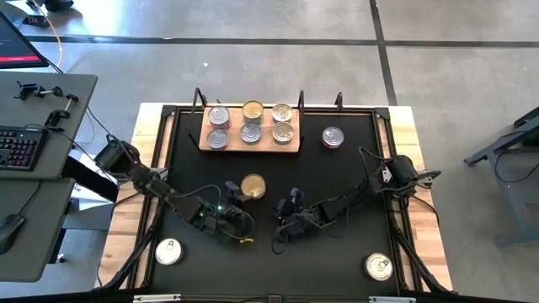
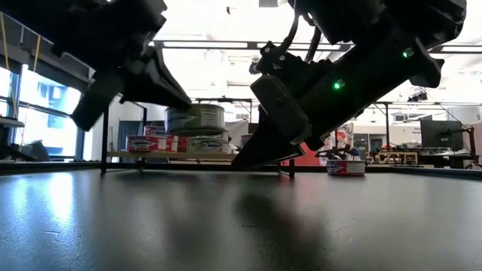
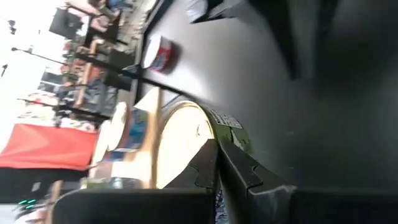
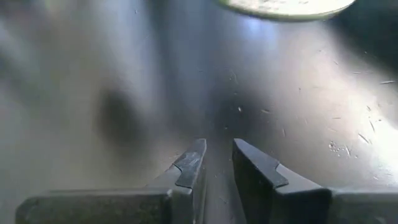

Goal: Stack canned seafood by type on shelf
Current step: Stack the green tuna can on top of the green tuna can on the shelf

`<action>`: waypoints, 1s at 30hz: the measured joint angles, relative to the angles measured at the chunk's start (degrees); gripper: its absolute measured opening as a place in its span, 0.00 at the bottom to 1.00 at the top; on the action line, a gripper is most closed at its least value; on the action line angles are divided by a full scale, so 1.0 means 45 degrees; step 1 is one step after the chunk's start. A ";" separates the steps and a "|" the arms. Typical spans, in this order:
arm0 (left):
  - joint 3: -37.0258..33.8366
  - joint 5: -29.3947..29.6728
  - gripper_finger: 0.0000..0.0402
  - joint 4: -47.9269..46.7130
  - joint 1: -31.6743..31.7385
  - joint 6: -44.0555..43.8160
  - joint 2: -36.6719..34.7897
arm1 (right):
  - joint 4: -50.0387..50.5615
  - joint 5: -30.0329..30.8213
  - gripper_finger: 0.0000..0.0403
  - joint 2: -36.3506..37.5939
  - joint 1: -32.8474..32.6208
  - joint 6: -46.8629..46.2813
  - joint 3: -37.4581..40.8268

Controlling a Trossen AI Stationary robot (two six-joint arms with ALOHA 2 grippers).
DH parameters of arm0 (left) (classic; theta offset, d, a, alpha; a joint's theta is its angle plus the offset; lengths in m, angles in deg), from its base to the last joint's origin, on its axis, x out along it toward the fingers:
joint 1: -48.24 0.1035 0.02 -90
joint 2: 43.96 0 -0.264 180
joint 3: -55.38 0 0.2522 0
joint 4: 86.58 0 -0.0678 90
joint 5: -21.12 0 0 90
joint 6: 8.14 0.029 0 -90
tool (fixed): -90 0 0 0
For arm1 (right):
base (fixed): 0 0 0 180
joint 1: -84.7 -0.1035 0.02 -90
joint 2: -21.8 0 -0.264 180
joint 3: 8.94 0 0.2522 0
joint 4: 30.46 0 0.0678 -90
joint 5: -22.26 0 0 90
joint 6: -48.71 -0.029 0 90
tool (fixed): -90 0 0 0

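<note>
Black mat carries wooden shelf, loose tins.

Black mat; keyboard on side desk.

Six tins on wooden shelf; gold-lidded tin mid-mat; strays at.
</note>
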 joint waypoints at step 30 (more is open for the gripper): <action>-0.0020 -0.7867 0.29 -0.1036 0.1832 -0.0892 -0.0840 | 0.0010 -0.0044 0.17 0.0010 -0.0005 0.0322 0.0000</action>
